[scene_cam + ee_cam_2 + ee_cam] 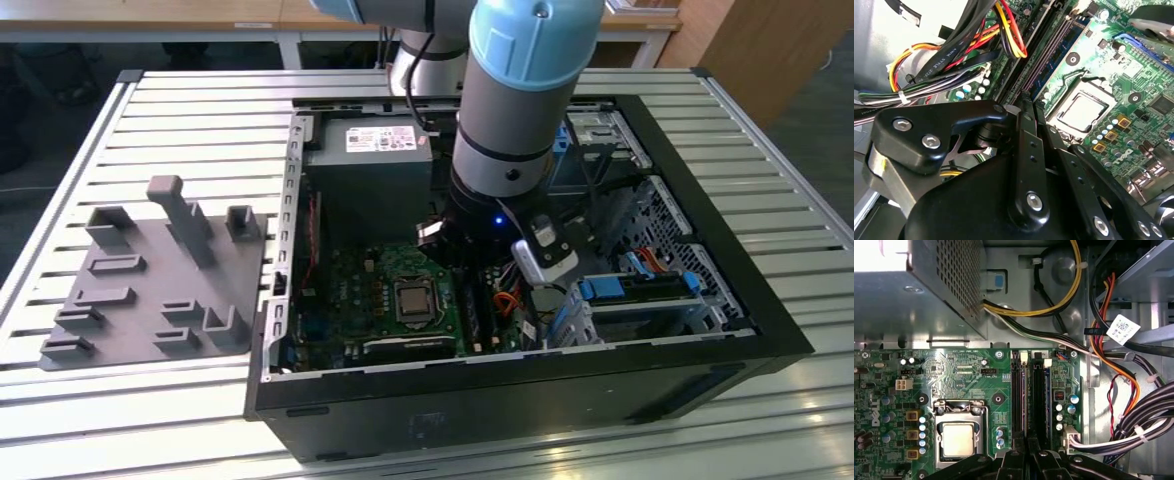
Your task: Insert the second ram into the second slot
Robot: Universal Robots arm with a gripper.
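the arm (514, 120) reaches down into an open computer case (747, 330) that stands on a slatted metal surface (174, 100), its wrist low over the green board beside the processor socket (959, 437). in both wrist views the pincer (1027, 442) (1026, 107) has its black fingers drawn nearly together, with just a thin gap between them, and they are shut on nothing. a ram (1025, 400) (1054, 57) stick is seen edge-on as a narrow blue strip running straight out from the fingertips. it lies in line with the long black memory slots, between two of them and close against the board; how deep it sits i cannot tell. bundled cables (1124, 390) hang just beside the slots on the side away from the socket, and the grey power supply (914, 295) sits past the board's far edge. in the exterior view a blue drive caddy (627, 290) lies to the exterior view's right of the arm, and a grey moulded fixture (147, 280) rests on the surface outside the case, to the exterior view's left.
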